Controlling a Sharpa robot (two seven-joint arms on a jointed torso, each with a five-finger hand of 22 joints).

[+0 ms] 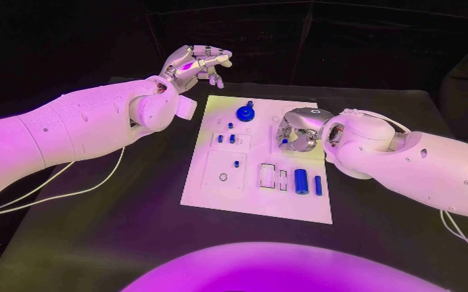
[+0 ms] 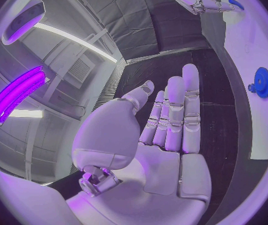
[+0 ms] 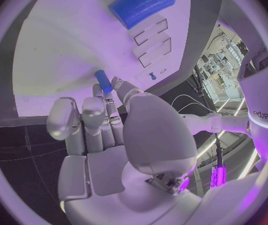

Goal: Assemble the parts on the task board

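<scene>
Your right hand point(image 1: 295, 134) pinches a small blue peg point(image 3: 103, 81), seemingly light, rigid and slippery, above the task board's point(image 1: 220, 194) right edge; your left hand point(image 1: 195, 62), fingers apart, holds nothing beyond the board's far-left corner.

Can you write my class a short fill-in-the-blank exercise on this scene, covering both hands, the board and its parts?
1. The right hand pinches a small ____ peg above the task board.
2. The left hand, raised clear of the board, holds ____.
3. The round blue gear sits near the board's ____ edge in the head view.
4. The large blue cylinder lies on the ____.

Missing words: blue; nothing; far; task board
</scene>
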